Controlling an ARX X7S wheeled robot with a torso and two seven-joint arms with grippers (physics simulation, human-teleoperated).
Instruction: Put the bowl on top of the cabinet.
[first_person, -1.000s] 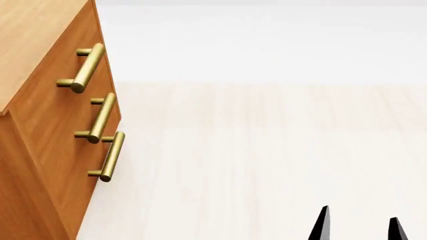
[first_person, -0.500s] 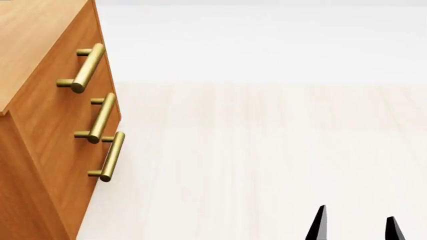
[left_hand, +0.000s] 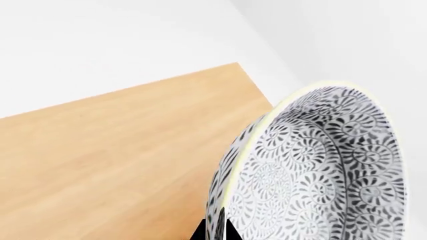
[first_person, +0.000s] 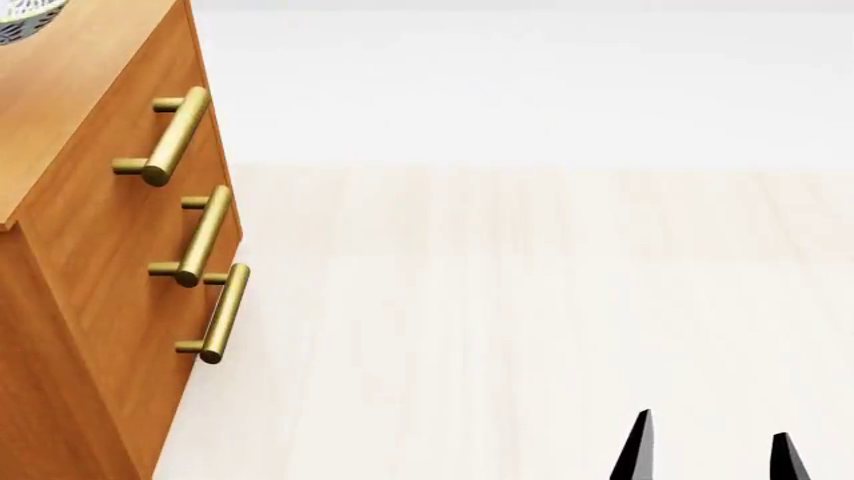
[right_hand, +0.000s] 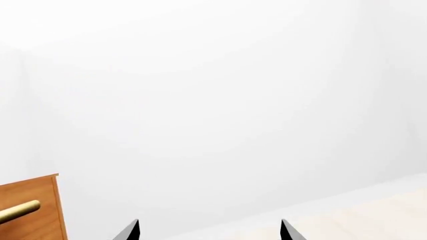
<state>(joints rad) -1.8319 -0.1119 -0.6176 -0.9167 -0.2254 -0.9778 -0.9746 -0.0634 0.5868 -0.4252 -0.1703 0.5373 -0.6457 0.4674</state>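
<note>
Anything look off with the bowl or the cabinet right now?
The bowl is tipped steeply on edge, held by its rim in the left tool above the cabinet top rather than sitting flat. Nothing looks damaged. The right tool is open and empty.

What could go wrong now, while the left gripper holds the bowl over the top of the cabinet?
1. The bowl is tilted steeply and pinched only at its rim by the left gripper; it may slip or land on edge and roll.
2. In the head view the bowl shows only at the corner, over the cabinet, so its distance from the edge is hard to judge.
</note>
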